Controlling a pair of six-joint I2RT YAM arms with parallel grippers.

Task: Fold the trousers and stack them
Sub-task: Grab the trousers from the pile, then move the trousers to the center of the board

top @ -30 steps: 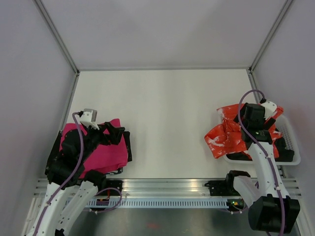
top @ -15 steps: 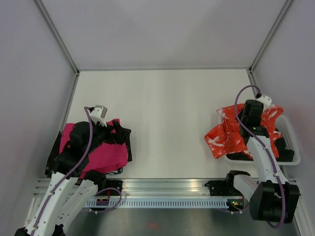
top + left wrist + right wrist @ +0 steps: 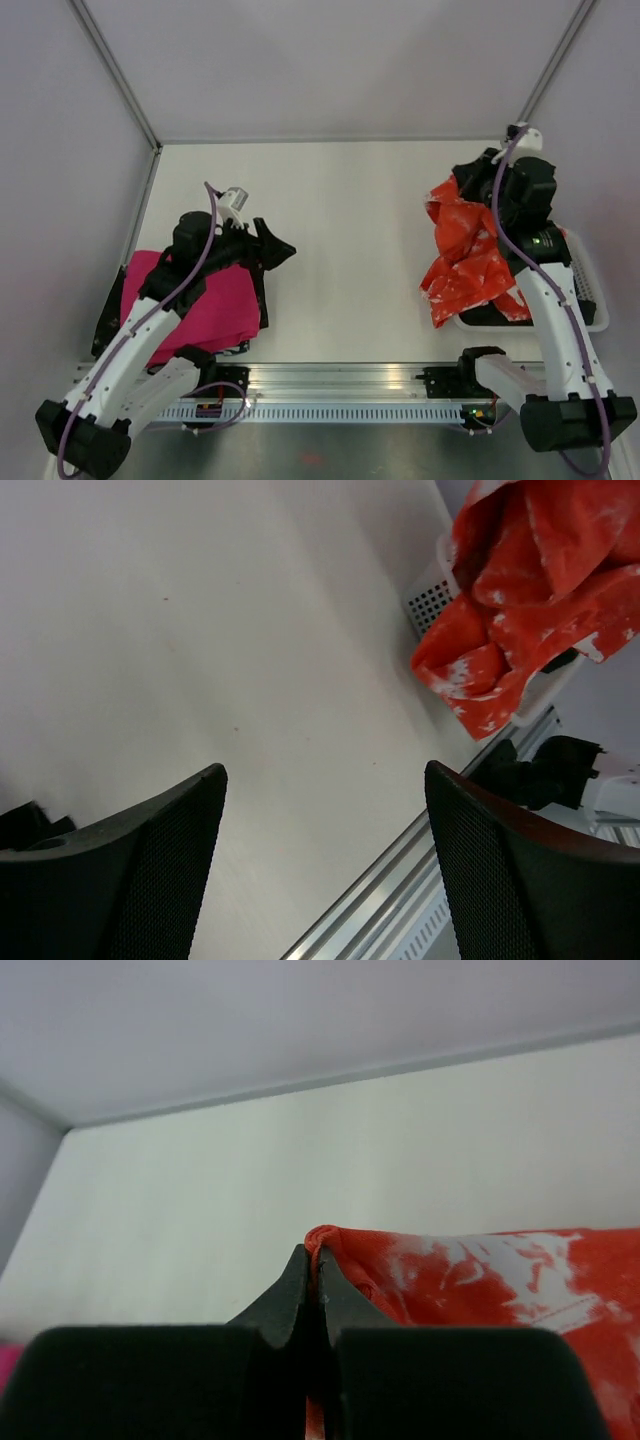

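Observation:
The trousers [image 3: 465, 255], orange-red with white blotches, hang in a crumpled bunch at the right, their lower part draped over the rim of the white basket [image 3: 592, 300]. My right gripper [image 3: 458, 178] holds their top edge up above the table. In the right wrist view its fingertips [image 3: 312, 1256] are pressed together on a rolled hem of the trousers [image 3: 480, 1270]. My left gripper [image 3: 282, 250] hovers open over bare table, left of centre, with nothing between its fingers [image 3: 322, 775]. The left wrist view shows the trousers [image 3: 530, 610] far off at the upper right.
A magenta folded cloth [image 3: 215, 310] lies on a black garment [image 3: 108, 318] at the near left. Something dark [image 3: 485, 318] sits in the basket under the trousers. An aluminium rail [image 3: 340, 380] runs along the near edge. Grey walls close in the table.
My right gripper closed on the trousers and lifted them up and back from the basket. My left arm swung off the magenta cloth toward the table's middle.

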